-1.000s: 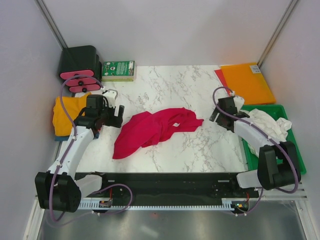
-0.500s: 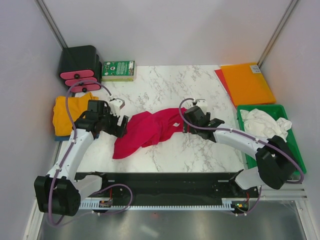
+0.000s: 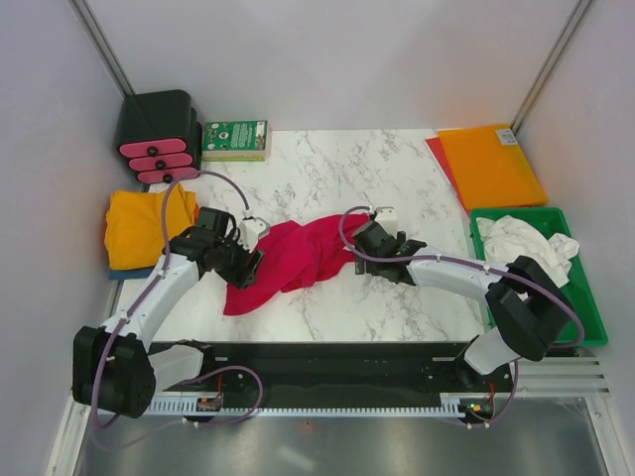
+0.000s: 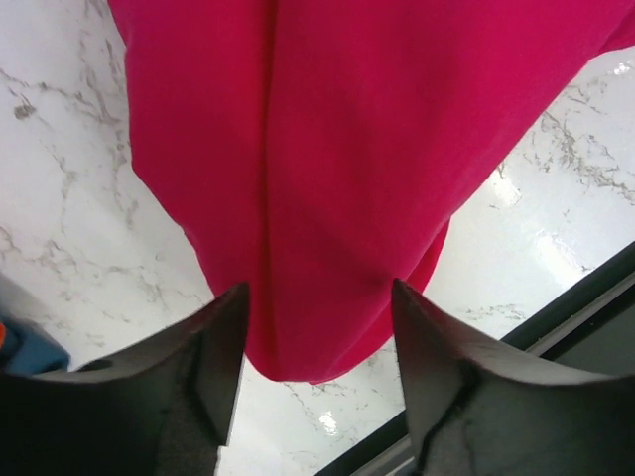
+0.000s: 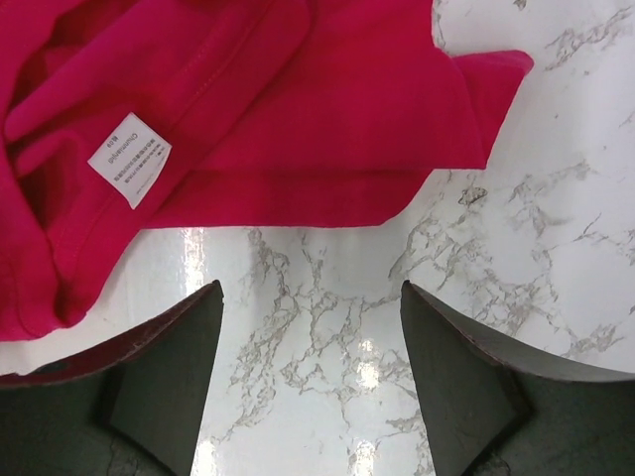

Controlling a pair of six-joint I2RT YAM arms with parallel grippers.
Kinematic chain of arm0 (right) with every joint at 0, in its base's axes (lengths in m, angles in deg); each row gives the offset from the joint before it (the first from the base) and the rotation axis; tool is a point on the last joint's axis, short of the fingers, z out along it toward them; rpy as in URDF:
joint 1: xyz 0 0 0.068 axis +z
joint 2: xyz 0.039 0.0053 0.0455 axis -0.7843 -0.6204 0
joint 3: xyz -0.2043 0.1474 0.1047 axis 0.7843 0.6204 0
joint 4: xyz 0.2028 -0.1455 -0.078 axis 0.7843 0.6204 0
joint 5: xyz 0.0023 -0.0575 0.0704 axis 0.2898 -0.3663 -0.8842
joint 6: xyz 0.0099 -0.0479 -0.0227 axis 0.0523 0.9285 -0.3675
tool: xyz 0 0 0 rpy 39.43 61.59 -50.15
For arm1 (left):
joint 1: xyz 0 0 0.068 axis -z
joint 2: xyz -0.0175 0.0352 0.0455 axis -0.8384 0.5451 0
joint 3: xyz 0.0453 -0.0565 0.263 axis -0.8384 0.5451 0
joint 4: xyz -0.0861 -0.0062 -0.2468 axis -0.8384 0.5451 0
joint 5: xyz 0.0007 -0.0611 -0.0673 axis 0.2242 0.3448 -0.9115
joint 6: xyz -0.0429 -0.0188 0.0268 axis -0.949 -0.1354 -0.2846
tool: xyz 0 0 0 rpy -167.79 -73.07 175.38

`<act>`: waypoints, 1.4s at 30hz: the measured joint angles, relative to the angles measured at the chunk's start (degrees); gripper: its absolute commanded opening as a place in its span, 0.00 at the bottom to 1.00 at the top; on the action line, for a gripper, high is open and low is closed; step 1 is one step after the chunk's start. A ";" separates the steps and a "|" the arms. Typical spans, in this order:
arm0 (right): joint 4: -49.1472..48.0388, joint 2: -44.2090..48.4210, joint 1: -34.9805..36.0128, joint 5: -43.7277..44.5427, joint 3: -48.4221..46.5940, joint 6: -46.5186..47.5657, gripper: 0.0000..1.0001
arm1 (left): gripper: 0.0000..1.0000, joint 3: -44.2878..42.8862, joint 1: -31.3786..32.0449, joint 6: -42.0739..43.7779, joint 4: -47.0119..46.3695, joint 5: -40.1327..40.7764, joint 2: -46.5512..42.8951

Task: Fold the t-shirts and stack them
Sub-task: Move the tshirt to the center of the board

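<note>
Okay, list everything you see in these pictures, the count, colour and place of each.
Crimson-red cloth t-shirt: one, crimson, crumpled at the table's centre.
Golden-yellow cloth t-shirt: one, yellow, left edge of the table.
Blue cloth: one sliver, blue, under the yellow shirt, mostly hidden.
White cloth: one heap, white, bunched in the tray.
Green plastic tray: one, green, right side.
Flat orange plastic sheet: one, orange, far right corner.
Green printed box: one, green, far edge.
Black case with pink pads: one, far left corner.
White marble table: one.
Left gripper: open, over the crimson shirt.
Right gripper: open, at that shirt's right edge.
</note>
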 measured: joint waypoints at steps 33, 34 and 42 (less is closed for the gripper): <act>0.87 -5.88 -19.19 1.49 -11.17 -1.79 0.43 | 0.02 -9.73 -0.33 -8.81 -5.95 8.11 0.74; 0.59 -7.19 -19.21 0.61 -11.69 -1.77 0.43 | 0.02 -9.73 -0.33 -8.94 -5.95 8.17 1.01; -0.48 -9.49 -19.21 -2.80 -11.15 -2.19 0.43 | 0.02 -9.70 -0.33 -9.09 -5.97 8.76 1.09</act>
